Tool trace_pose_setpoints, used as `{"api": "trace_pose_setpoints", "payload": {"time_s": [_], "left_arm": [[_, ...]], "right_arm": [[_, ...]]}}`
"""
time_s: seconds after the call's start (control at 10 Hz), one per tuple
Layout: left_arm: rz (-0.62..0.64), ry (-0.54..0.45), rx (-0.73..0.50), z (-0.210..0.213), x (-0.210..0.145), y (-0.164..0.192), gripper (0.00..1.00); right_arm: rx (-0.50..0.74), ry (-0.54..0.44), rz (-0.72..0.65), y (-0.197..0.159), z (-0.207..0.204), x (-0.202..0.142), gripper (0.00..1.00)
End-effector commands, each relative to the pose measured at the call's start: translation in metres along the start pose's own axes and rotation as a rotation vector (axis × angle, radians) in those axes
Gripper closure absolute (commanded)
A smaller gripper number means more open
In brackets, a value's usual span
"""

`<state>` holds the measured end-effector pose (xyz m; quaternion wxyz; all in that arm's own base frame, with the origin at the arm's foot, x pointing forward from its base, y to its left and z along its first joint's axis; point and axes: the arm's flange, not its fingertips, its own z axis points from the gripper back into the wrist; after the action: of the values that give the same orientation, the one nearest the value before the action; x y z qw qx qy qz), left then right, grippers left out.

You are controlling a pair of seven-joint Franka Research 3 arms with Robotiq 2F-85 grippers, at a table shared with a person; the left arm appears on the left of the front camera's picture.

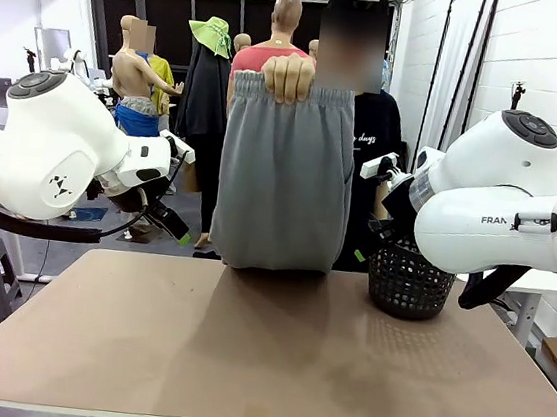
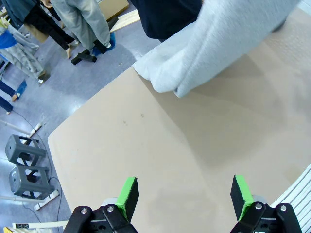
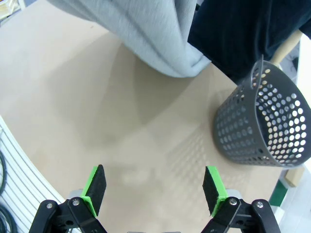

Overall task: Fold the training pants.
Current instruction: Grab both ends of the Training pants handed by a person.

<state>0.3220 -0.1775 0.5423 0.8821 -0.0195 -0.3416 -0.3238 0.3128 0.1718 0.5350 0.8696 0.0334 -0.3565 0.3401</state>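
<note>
**Desk:** How far along are we with the fold?

**Floor:** We are judging it barely begun. A person at the table's (image 1: 260, 368) far side is holding the training pants (image 1: 284, 174) up by the gathered waistband. One hand (image 1: 287, 77) is curling shut over the middle of the band. The grey jersey is hanging full length, and its hem is reaching down to the table's far edge, seemingly brushing it. We cannot tell whether the legs are already doubled together.

**Desk:** And our own arms?

**Floor:** We are waiting. The left gripper (image 2: 182, 194) and the right gripper (image 3: 154, 187) are both hovering above the table with green pads spread wide and nothing between them.

**Desk:** So what are we counting as left?

**Floor:** Nearly everything, by our reading: getting the pants flat on the table, then making the folds.

**Desk:** Is anything crowding us?

**Floor:** A black mesh basket (image 1: 409, 281) is standing on the table's far right part, near the hanging hem but apart from it. We are expecting it to limit how far the cloth can spread on that side. Grey stools (image 2: 24, 165) are sitting on the floor off the table's left side, clear of the work.
</note>
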Motion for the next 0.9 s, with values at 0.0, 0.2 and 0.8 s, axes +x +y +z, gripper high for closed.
{"api": "trace_pose_setpoints", "payload": {"time_s": [0.0, 0.2, 0.8], "left_arm": [[0.000, -0.002, 0.001, 0.001, 0.000, 0.000, 0.00], [0.000, -0.002, 0.001, 0.001, 0.000, 0.000, 0.00], [-0.096, 0.052, 0.030, 0.003, -0.004, 0.004, 0.00]], "right_arm": [[0.008, -0.002, -0.005, 0.000, 0.000, 0.000, 0.00], [0.008, -0.002, -0.005, 0.000, 0.000, 0.000, 0.00], [0.003, -0.027, 0.173, -0.010, 0.003, -0.004, 0.00]]}}
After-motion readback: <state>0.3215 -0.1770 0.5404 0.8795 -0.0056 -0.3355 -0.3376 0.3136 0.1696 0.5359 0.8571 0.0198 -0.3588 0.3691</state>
